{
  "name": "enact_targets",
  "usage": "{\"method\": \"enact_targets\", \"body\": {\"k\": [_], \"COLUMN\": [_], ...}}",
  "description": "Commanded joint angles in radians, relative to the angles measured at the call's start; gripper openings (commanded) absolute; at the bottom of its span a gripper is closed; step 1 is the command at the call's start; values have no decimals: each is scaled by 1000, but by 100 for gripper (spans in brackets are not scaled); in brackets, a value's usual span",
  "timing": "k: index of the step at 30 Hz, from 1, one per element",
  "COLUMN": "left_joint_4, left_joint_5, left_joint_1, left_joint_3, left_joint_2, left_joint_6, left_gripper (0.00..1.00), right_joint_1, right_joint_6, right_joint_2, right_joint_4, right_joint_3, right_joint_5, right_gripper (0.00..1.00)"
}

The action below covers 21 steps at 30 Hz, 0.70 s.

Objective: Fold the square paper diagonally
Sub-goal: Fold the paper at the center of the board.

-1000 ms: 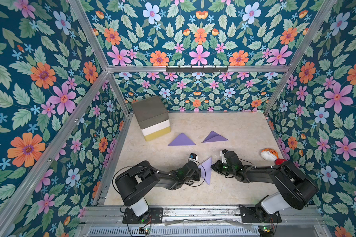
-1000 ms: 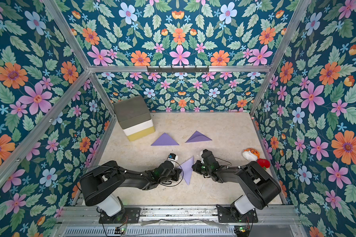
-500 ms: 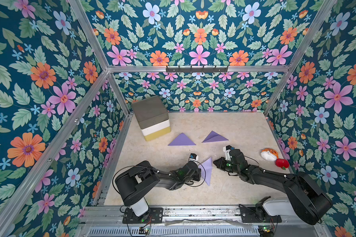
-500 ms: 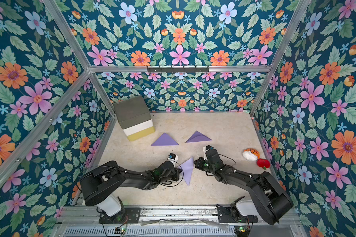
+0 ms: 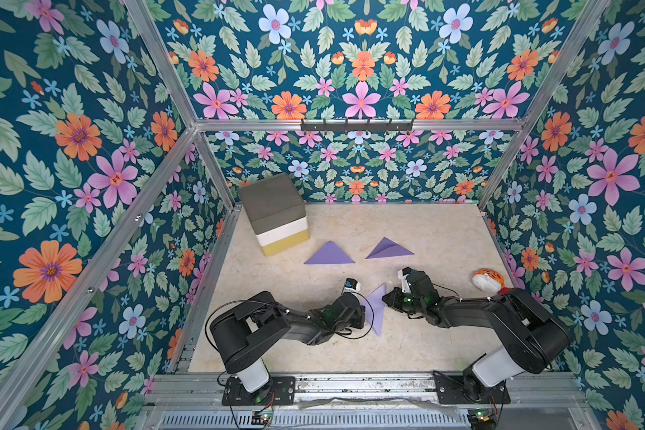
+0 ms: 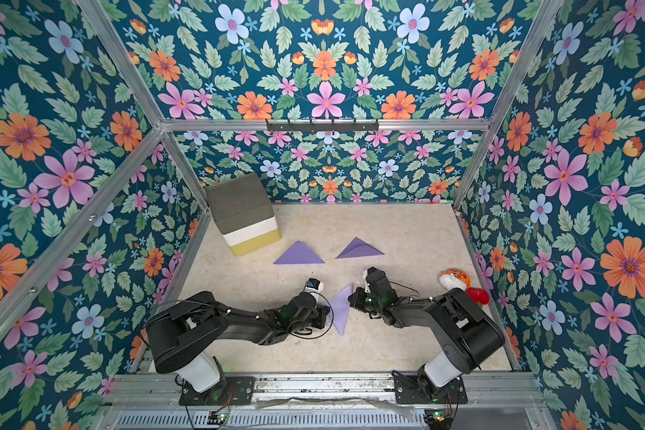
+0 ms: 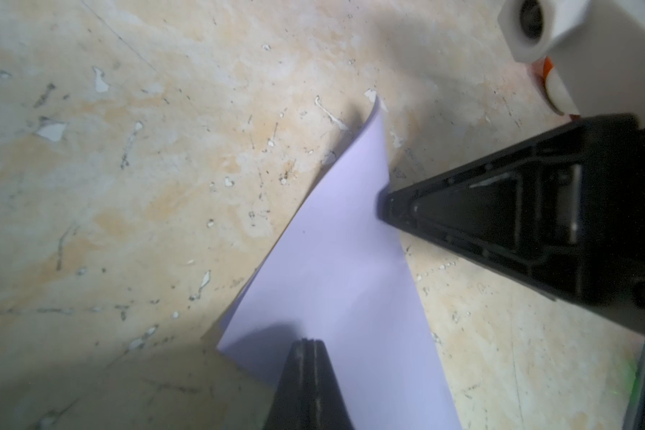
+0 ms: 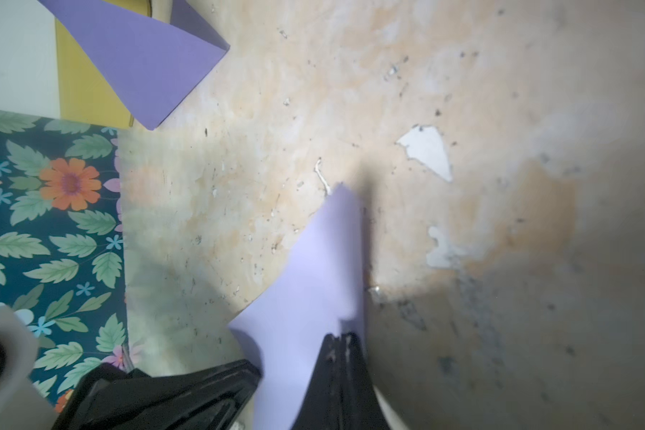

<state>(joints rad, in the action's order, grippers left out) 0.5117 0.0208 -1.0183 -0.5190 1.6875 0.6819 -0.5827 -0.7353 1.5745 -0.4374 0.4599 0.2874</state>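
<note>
So on the left, our left gripper (image 7: 308,344) is closed with nothing pinched in it, tip just resting on one corner of the purple paper (image 5: 376,311). The paper lies as a triangle on the table (image 5: 425,231), right between the two arms. Over on the right, our right gripper (image 7: 383,204) is closed and empty too, tip touching the paper's long edge. Looks like crease-pressing time to us. We'd use the left tip as the anchor and drag the right one low and slow along that edge, out to the curled-up far point, pushing down rather than sideways so the layers don't skid.
</note>
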Motion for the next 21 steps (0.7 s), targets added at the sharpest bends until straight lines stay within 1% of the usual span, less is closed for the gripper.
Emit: {"method": "enact_targets", "body": {"k": [1, 5, 8, 11, 15, 17, 21], "left_joint_4": [-306, -306, -303, -304, -304, -303, -305], "left_joint_5": [-27, -23, -21, -19, -17, -18, -18], "left_joint_1": [-3, -5, -5, -7, -10, -11, -12], "left_joint_3": [20, 24, 24, 24, 24, 22, 20], "left_joint_2": [23, 23, 21, 23, 25, 26, 32], "left_joint_6": [-5, -4, -5, -4, -3, -2, -2], "left_gripper": [0, 0, 0, 0, 0, 0, 0], "right_joint_1": [5, 14, 14, 13, 11, 7, 6], "right_joint_6": [35, 54, 57, 62, 46, 41, 42], "right_joint_2": [27, 8, -44, -105, -176, -182, -125], "right_joint_4": [103, 187, 225, 219, 98, 40, 8], "right_joint_3": [6, 20, 27, 30, 5, 2, 36], "right_joint_5": [-146, -228, -241, -199, -69, -16, 4], "right_gripper": [0, 0, 0, 0, 0, 1, 1]}}
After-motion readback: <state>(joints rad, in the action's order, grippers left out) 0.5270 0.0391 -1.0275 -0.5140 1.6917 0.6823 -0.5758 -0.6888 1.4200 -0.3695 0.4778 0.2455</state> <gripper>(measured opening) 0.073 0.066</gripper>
